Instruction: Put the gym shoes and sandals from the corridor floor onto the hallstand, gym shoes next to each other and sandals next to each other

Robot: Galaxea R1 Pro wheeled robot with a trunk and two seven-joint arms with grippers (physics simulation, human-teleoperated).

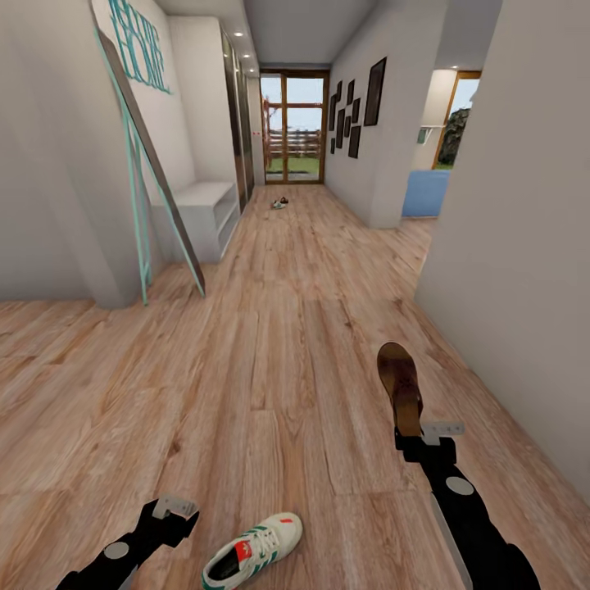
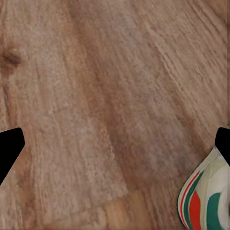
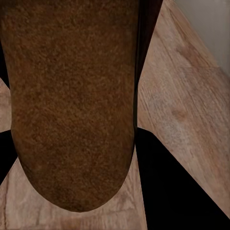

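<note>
**R gripper carrying one sandal down the corridor; L gripper spread beside a gym shoe**

Head view is looking along the corridor floor (image 1: 270, 360). The right gripper (image 1: 410, 433) is pinching a brown sandal (image 1: 400, 385) by one end, w/ the rest of the sandal sticking out ahead of the fingers, off the floor. In the right wrist view the sandal (image 3: 72, 105) is lying between the two dark fingers (image 3: 167, 187), its tan-brown surface facing the cam.

The left gripper (image 1: 174, 510) is hovering low, just beside a white gym shoe (image 1: 254, 551) that is lying on the planks. Left wrist view: fingers (image 2: 9, 148) are standing wide apart w/ bare floor (image 2: 105, 96) between them, nothing held; the gym shoe (image 2: 203, 199) is showing next to the other fingertip, green stripes and red patch visible. Can't tell if it's touching the finger.

Relative to the gym shoe: the hallstand (image 1: 206, 215) is sitting far up the corridor, against the wall on the L-arm side, light grey, w/ teal letters (image 1: 141, 43) on the wall above it. A leaning mirror w/ teal frame (image 1: 152, 180) is standing between the shoe and the hallstand. Farther still, past the hallstand, two more small items (image 1: 280, 202) are lying on the floor near the glass door (image 1: 293, 127) – too small to ID for sure.
</note>
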